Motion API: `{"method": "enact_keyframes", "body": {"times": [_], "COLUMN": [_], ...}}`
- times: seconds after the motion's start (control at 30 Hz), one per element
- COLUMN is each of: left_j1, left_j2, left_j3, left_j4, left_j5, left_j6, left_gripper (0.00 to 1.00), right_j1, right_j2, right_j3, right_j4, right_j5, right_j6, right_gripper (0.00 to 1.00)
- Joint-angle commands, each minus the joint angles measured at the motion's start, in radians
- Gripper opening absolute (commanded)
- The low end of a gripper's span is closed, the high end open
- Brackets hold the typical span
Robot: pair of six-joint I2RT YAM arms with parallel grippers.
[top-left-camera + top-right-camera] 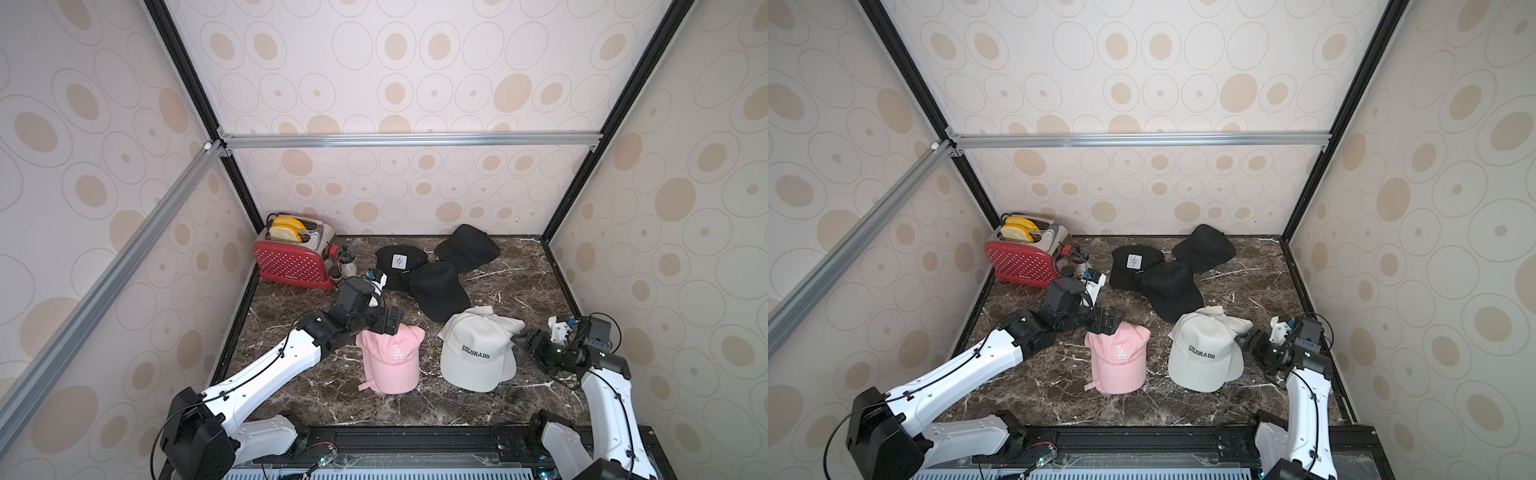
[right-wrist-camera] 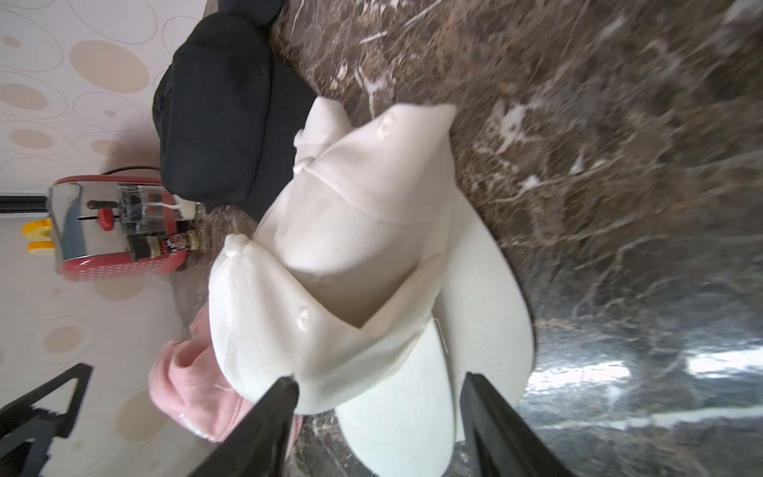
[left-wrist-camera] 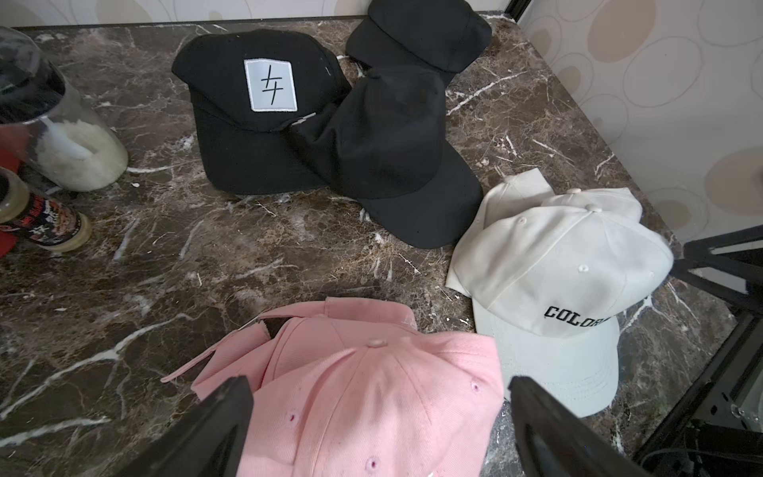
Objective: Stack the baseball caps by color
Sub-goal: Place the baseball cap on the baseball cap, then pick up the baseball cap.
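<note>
Pink LA baseball caps (image 1: 392, 359) lie stacked front centre, with my left gripper (image 1: 390, 326) open over their back edge; in the left wrist view its fingers (image 3: 231, 413) straddle the pink crown (image 3: 371, 417) without closing. Off-white COLORADO caps (image 1: 478, 353) sit piled to the right. My right gripper (image 1: 525, 338) stands open at their right side, the brim (image 2: 396, 413) between its jaws and one fingertip (image 2: 285, 388) touching a crown. Three black caps lie behind: a white-patched one (image 1: 399, 259), one overlapping it (image 1: 438, 291), one far back (image 1: 467, 247).
A red toaster (image 1: 295, 257) with yellow slices stands in the back left corner, with small jars and a bottle (image 1: 347, 266) beside it. Patterned walls close in three sides of the marble table (image 1: 519, 286). A black rail (image 1: 415, 440) runs along the front.
</note>
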State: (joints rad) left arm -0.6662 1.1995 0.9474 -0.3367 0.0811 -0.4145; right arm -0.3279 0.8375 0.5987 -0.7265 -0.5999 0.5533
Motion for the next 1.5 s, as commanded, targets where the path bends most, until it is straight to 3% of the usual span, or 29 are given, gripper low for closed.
{"method": "enact_keyframes", "body": {"times": [0.0,0.1,0.2,0.33,0.43,0.5,0.73,0.97,1.17,1.37,1.47], "left_j1": [0.011,0.013,0.015,0.024,0.028,0.031,0.034,0.035,0.036,0.037,0.037], "left_j2": [-0.027,-0.026,-0.02,-0.021,-0.026,-0.025,-0.02,-0.004,0.017,0.02,0.021], "left_j3": [-0.01,-0.016,-0.019,-0.025,-0.034,-0.039,-0.055,-0.056,-0.051,-0.049,-0.049], "left_j4": [0.028,0.039,0.039,0.04,0.058,0.068,0.069,0.072,0.08,0.079,0.079], "left_j5": [0.008,0.013,0.004,-0.013,-0.014,-0.014,-0.037,-0.037,-0.015,-0.011,-0.008], "left_j6": [0.005,0.003,0.008,0.018,0.009,0.001,-0.007,-0.009,-0.016,-0.018,-0.016], "left_gripper": [0.99,0.99,0.99,0.99,0.99,0.99,0.99,0.99,0.99,0.99,0.99], "right_j1": [-0.001,0.024,0.089,0.254,0.382,0.429,0.446,0.471,0.522,0.705,0.738], "right_j2": [-0.007,0.002,-0.027,-0.066,-0.029,0.026,0.188,0.208,0.119,0.123,0.118], "right_j3": [-0.028,0.003,0.043,0.088,0.132,0.141,0.072,0.002,-0.081,-0.112,-0.081], "right_j4": [0.088,0.094,0.025,-0.016,-0.016,0.012,0.227,0.235,0.296,0.359,0.323], "right_j5": [0.025,0.0,0.166,0.409,0.583,0.627,0.373,0.298,0.345,0.479,0.554], "right_j6": [0.072,0.032,-0.032,-0.083,-0.11,-0.103,-0.072,-0.019,0.208,0.381,0.379], "right_gripper": [1.0,1.0,1.0,1.0,1.0,1.0,1.0,0.99,0.96,0.96,0.96]}}
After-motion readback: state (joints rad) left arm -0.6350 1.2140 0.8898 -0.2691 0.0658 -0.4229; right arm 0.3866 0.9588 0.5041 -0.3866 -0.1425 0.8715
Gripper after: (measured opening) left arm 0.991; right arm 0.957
